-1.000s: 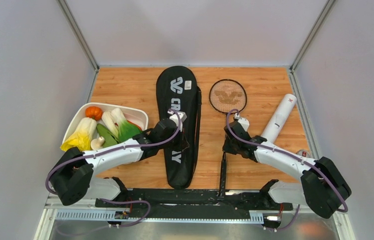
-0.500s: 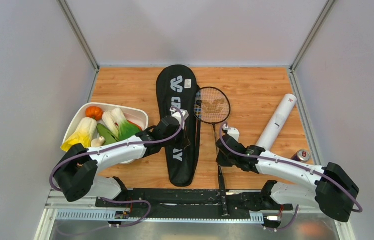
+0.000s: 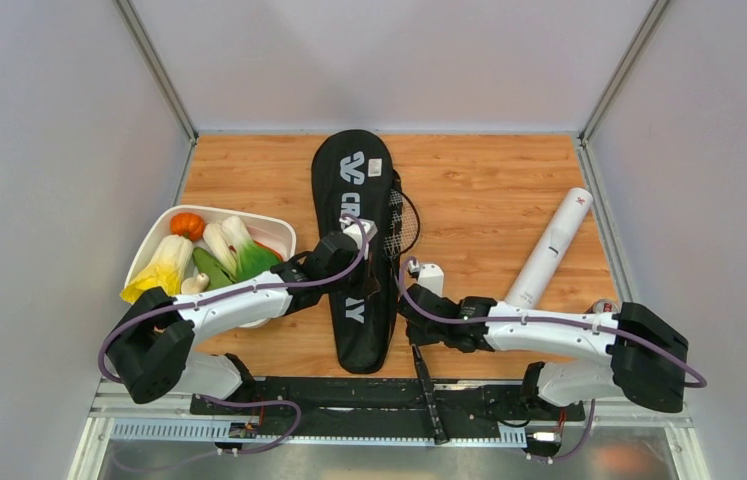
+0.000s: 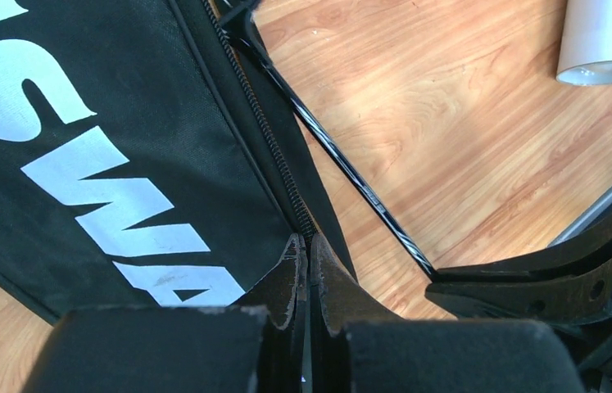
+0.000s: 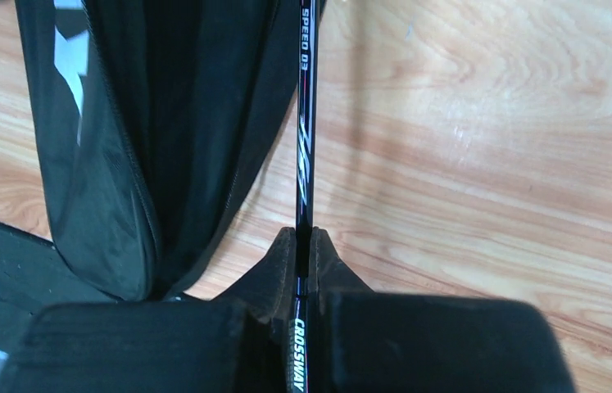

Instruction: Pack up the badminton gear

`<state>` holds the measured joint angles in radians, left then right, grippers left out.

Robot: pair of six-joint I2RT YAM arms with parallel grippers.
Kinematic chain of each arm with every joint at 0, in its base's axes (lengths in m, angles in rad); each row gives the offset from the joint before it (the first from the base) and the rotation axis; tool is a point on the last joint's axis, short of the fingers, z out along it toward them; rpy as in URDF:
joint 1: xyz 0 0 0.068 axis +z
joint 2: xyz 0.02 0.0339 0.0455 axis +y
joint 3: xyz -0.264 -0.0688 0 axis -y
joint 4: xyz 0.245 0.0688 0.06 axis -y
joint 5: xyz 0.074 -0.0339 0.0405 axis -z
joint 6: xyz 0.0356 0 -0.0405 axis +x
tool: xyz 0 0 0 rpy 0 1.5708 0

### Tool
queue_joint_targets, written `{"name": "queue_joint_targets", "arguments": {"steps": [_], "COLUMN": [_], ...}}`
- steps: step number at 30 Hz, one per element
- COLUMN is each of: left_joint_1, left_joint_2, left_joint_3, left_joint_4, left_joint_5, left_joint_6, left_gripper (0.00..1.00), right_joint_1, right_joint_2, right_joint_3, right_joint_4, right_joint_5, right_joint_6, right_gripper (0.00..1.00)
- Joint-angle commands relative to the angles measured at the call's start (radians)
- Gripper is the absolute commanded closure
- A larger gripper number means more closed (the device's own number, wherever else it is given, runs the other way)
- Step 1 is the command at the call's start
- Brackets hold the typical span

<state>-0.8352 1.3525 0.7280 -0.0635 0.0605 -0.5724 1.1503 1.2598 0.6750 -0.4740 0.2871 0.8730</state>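
Note:
The black racket bag point(image 3: 352, 190) lies lengthwise in the middle of the table, open along its right edge. My left gripper point(image 3: 373, 287) is shut on the bag's zipper edge point(image 4: 265, 131); its fingers point(image 4: 294, 270) pinch it. My right gripper point(image 3: 408, 308) is shut on the thin black shaft of a racket point(image 5: 306, 123). The racket's head point(image 3: 405, 222) lies partly inside the bag's opening, and its handle point(image 3: 427, 395) reaches over the near rail. The long white tube point(image 3: 549, 250) lies at the right. I see no second racket and no shuttlecocks.
A white tray point(image 3: 281, 232) of toy vegetables stands left of the bag, beside my left arm. A small red can point(image 3: 604, 306) sits near the tube's near end. Grey walls close in both sides. The tube's open end shows in the left wrist view point(image 4: 605, 45).
My right gripper has swung left with the racket. The racket's head has moved from the bare wood right of the bag into the bag's open side. My left gripper has stayed on the bag.

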Motion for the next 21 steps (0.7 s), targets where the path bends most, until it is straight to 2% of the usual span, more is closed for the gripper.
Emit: {"name": "queue_joint_targets", "arguments": {"steps": [1, 9, 14, 21], "left_joint_1": [0.002, 0.003, 0.003, 0.003], "left_joint_2": [-0.031, -0.063, -0.088, -0.123], "left_joint_3": [0.025, -0.024, -0.063, -0.126], "left_joint_4": [0.035, 0.073, 0.135, 0.175], "left_joint_5": [0.049, 0.083, 0.117, 0.13], "left_joint_6": [0.017, -0.025, -0.071, -0.131], "left_gripper": [1.0, 1.0, 1.0, 1.0], "right_joint_1": [0.0, -0.091, -0.158, -0.264], "right_joint_2": [0.033, 0.199, 0.316, 0.434], "right_joint_3": [0.083, 0.18, 0.243, 0.252], "right_joint_4": [0.074, 0.247, 0.339, 0.517], "right_joint_5": [0.082, 0.039, 0.028, -0.098], "right_joint_6": [-0.006, -0.059, -0.027, 0.053], "right_gripper": [1.0, 1.0, 1.0, 1.0]}}
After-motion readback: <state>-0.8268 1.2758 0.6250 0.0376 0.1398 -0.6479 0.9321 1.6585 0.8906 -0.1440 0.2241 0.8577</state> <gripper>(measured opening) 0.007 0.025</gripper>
